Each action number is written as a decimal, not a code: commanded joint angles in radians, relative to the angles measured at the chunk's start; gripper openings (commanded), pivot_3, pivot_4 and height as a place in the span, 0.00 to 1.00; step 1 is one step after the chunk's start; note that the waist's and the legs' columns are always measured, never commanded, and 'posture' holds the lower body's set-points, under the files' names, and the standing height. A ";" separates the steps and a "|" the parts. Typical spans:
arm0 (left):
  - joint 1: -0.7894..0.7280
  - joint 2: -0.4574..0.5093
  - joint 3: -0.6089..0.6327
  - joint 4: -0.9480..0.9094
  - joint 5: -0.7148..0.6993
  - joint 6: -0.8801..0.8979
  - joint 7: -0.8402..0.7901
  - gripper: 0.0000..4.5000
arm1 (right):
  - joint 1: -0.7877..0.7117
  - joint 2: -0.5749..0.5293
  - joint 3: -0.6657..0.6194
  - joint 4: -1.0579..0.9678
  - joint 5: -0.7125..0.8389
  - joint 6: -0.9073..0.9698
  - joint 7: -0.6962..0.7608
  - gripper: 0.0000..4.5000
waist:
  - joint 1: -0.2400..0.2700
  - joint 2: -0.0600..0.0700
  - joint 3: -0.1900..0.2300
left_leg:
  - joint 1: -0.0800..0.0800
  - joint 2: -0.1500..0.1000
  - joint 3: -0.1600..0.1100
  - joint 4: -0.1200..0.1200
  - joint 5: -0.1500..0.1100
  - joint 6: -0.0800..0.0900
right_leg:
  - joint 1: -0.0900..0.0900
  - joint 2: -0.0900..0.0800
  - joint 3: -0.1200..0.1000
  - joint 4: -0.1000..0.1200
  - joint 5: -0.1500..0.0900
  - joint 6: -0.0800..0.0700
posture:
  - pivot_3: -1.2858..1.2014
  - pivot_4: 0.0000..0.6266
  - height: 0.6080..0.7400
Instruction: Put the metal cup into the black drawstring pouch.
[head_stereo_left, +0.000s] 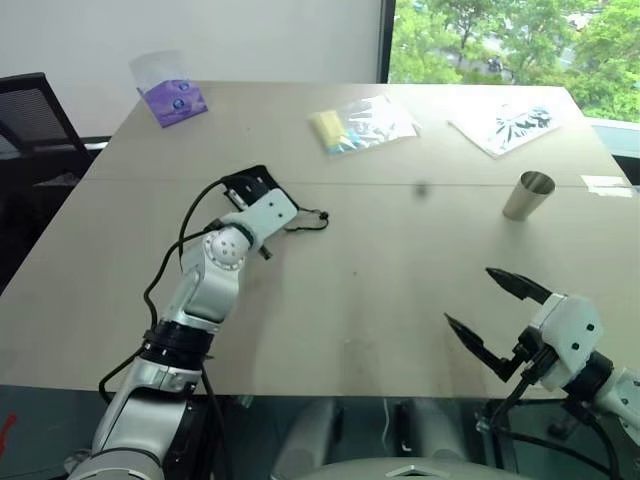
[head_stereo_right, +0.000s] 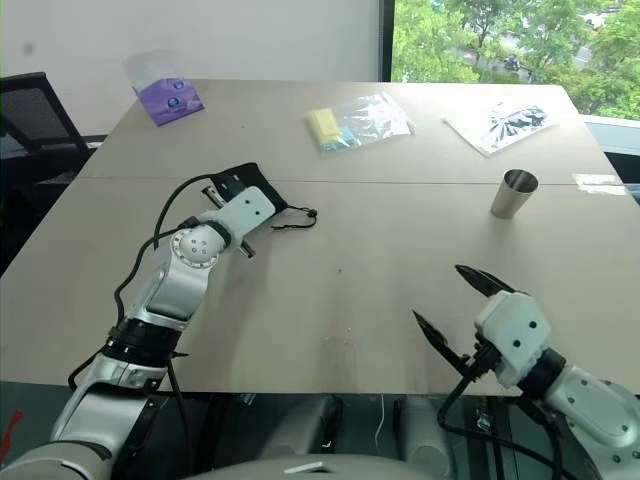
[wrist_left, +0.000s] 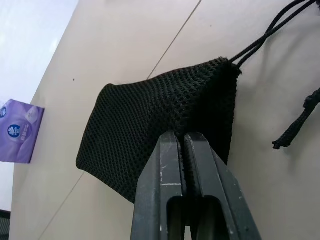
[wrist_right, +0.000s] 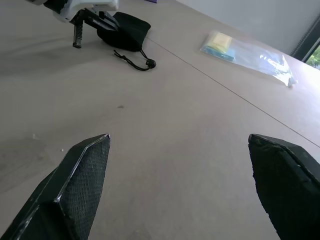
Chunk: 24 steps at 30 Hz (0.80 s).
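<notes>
left gripper clamped on black drawstring pouch | right gripper spread, empty | metal cup upright, well apart | clear plastic bag beyond

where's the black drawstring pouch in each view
Left eye view: black drawstring pouch left of centre, at the left gripper.
Right eye view: same spot.
Left wrist view: centre, pinched between shut fingers.
Right wrist view: upper left.
Shared landmark: its cord.
</notes>
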 joint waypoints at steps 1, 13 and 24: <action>-0.027 0.021 0.034 -0.015 -0.023 -0.027 -0.015 0.02 | -0.034 0.003 -0.009 -0.002 -0.002 0.009 -0.025 1.00 | 0.000 0.000 0.000 | 0.000 0.000 0.000 0.000 0.000 0.000 | 0.000 0.000 0.000 0.000 0.000 0.000 | 0.52 0.24 1.00; -0.178 -0.025 0.195 -0.008 -0.362 0.392 -0.241 0.02 | -0.200 -0.203 -0.027 0.076 -0.195 0.194 -0.060 1.00 | -0.002 0.000 0.000 | -0.002 -0.001 0.000 0.005 0.000 0.000 | 0.000 0.001 -0.001 0.001 0.000 0.000 | 0.52 0.24 1.00; -0.191 -0.074 0.222 -0.016 -0.465 0.525 -0.162 0.02 | -0.485 -0.423 -0.107 0.356 -0.114 0.264 0.142 1.00 | -0.025 -0.001 0.000 | -0.002 0.000 0.000 0.006 0.001 -0.001 | 0.001 0.001 -0.001 0.001 0.000 0.000 | 0.52 0.24 1.00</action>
